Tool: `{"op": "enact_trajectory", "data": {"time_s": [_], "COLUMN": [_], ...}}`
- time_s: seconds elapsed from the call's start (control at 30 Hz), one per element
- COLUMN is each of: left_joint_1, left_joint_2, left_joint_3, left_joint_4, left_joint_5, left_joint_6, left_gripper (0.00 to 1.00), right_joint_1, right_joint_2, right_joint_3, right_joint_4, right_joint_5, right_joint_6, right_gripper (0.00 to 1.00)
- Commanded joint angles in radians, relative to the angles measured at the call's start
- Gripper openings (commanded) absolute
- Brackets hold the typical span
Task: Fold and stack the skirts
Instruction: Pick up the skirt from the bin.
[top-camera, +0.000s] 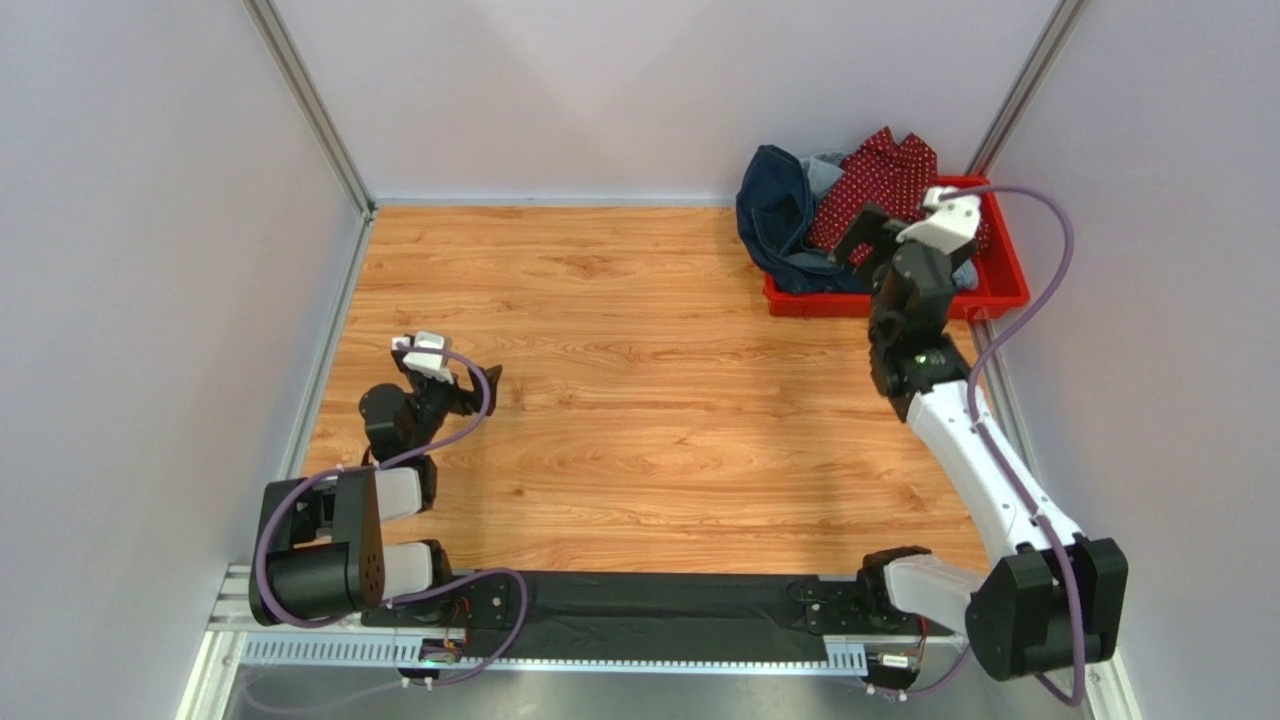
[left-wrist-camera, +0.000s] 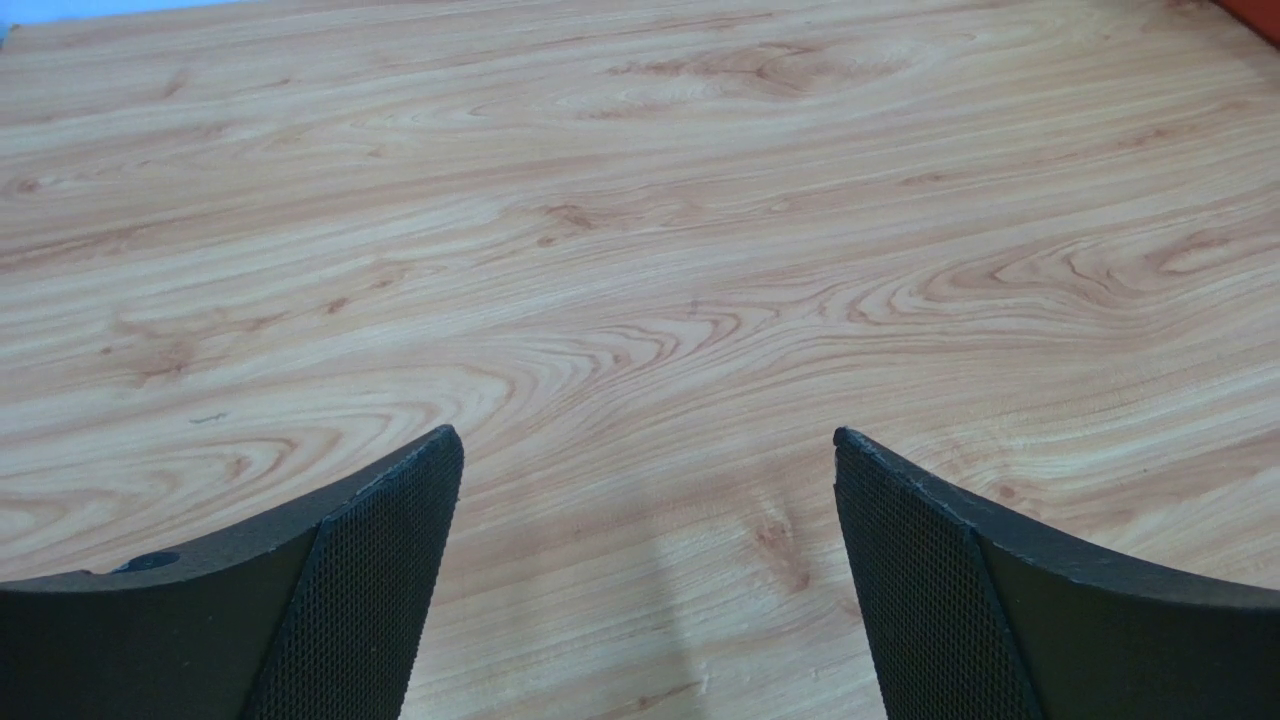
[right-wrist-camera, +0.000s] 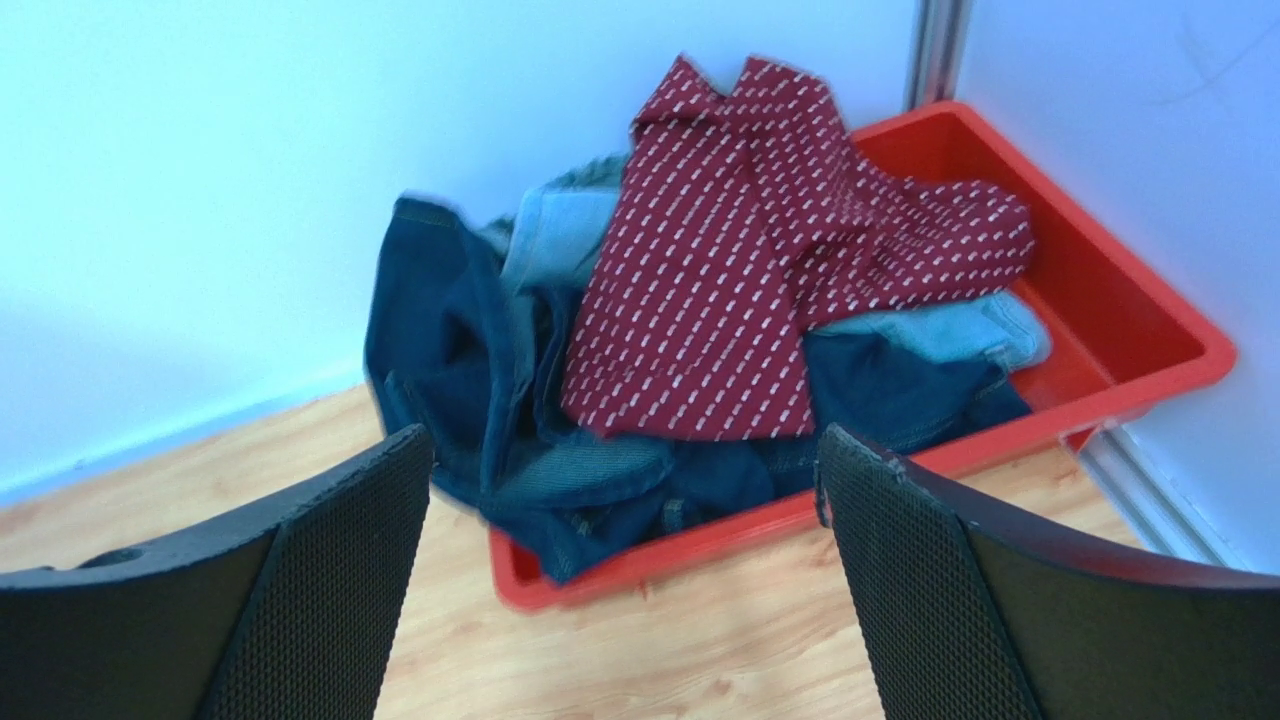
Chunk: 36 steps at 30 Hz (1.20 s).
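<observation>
A: Where's the pile from your jaws?
B: Skirts heaped in the red tray (right-wrist-camera: 1142, 323), upper right of the top view; straight ahead of my right jaws, spread wide, holding nothing; left jaws also spread, over wood-grain counter (left-wrist-camera: 601, 225), well apart; right is nearer.
A: Materials?
B: Dotted red skirt (right-wrist-camera: 721, 255) on top, thin, crumpled; navy denim (right-wrist-camera: 436, 345) heavy, draped over the tray's left rim; pale denim (right-wrist-camera: 556, 233) mostly buried; no clear long axis.
</observation>
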Motion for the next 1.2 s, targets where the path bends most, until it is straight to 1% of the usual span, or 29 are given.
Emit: {"op": "enact_trajectory", "data": {"time_s": [0.0,0.07,0.1,0.13,0.17,0.2,0.23,0.27,0.3,0.33,0.37,0.4,0.43,0.47,0.5,0.53,0.57,0.6,0.63,0.7,0.77,0.87,0.97,1.03,1.07,1.1,1.17], "left_joint_1": [-0.006,0.002,0.012,0.012,0.023,0.023,0.023,0.022,0.023,0.020,0.022,0.022,0.022,0.020,0.019,0.017,0.014,0.013,0.011,0.009,0.008,0.005,0.002,-0.001,0.002,0.000,0.000], "left_joint_2": [-0.021,-0.066,-0.117,-0.195,-0.195,-0.180,-0.120,-0.088,-0.060,-0.016,0.000,0.011,0.018,0.019,0.014,0.005,-0.004,-0.014,-0.029,-0.058,-0.075,-0.103,-0.121,-0.126,-0.124,-0.126,-0.123], "left_joint_3": [0.013,0.034,0.077,0.132,0.275,0.366,0.451,0.585,0.641,0.690,0.762,0.789,0.809,0.835,0.841,0.847,0.855,0.857,0.858,0.855,0.849,0.847,0.846,0.841,0.841,0.841,0.844], "left_joint_4": [0.033,0.015,-0.095,-0.339,-0.454,-0.599,-0.859,-0.960,-1.054,-1.205,-1.266,-1.317,-1.381,-1.407,-1.446,-1.461,-1.476,-1.501,-1.510,-1.532,-1.536,-1.549,-1.561,-1.563,-1.564,-1.564,-1.567], "left_joint_5": [0.007,0.007,0.012,0.001,0.060,0.091,0.128,0.171,0.185,0.197,0.217,0.214,0.210,0.210,0.208,0.208,0.205,0.202,0.201,0.204,0.208,0.207,0.220,0.224,0.224,0.224,0.231], "left_joint_6": [0.015,0.000,-0.002,0.000,0.015,0.124,0.160,0.184,0.199,0.230,0.245,0.250,0.248,0.253,0.256,0.259,0.265,0.265,0.264,0.264,0.264,0.265,0.273,0.276,0.276,0.274,0.276], "left_gripper": [0.99,0.99,0.99,0.99,0.99,0.99,0.99,0.99,0.99,0.99,0.99,0.99,1.00,0.99,0.99,0.99,0.99,0.99,0.99,0.99,0.99,0.99,0.99,0.99,0.99,0.99,0.99], "right_joint_1": [-0.101,-0.156,-0.170,-0.181,-0.187,-0.225,-0.236,-0.259,-0.273,-0.287,-0.316,-0.333,-0.350,-0.382,-0.397,-0.411,-0.436,-0.444,-0.451,-0.454,-0.456,-0.456,-0.456,-0.456,-0.456,-0.456,-0.456], "right_joint_2": [0.076,0.151,0.176,0.199,0.226,0.275,0.307,0.334,0.395,0.422,0.450,0.513,0.539,0.574,0.603,0.669,0.700,0.731,0.798,0.863,0.939,1.005,1.038,1.053,1.056,1.052,1.039], "right_joint_3": [0.096,0.172,0.203,0.247,0.272,0.292,0.342,0.370,0.396,0.430,0.485,0.520,0.547,0.573,0.632,0.657,0.688,0.738,0.768,0.849,0.889,0.953,0.978,0.981,0.980,0.978,0.963], "right_joint_4": [-0.198,-0.241,-0.285,-0.302,-0.313,-0.327,-0.335,-0.350,-0.361,-0.368,-0.377,-0.402,-0.416,-0.430,-0.457,-0.469,-0.480,-0.500,-0.508,-0.532,-0.533,-0.529,-0.511,-0.500,-0.493,-0.490,-0.486], "right_joint_5": [-0.139,-0.187,-0.221,-0.241,-0.260,-0.298,-0.322,-0.362,-0.382,-0.407,-0.428,-0.483,-0.513,-0.537,-0.589,-0.618,-0.651,-0.716,-0.749,-0.824,-0.870,-0.873,-0.884,-0.896,-0.908,-0.913,-0.919], "right_joint_6": [0.070,0.081,0.080,0.073,0.072,0.069,0.070,0.072,0.072,0.066,0.063,0.063,0.058,0.061,0.069,0.089,0.096,0.106,0.109,0.096,0.109,0.126,0.150,0.162,0.161,0.161,0.161], "right_gripper": [1.00,0.99,0.98,0.98,0.98,0.98,0.97,0.97,0.97,0.96,0.96,0.96,0.94,0.93,0.92,0.90,0.88,0.86,0.83,0.82,0.80,0.78,0.77,0.74,0.71,0.61,0.52]}}
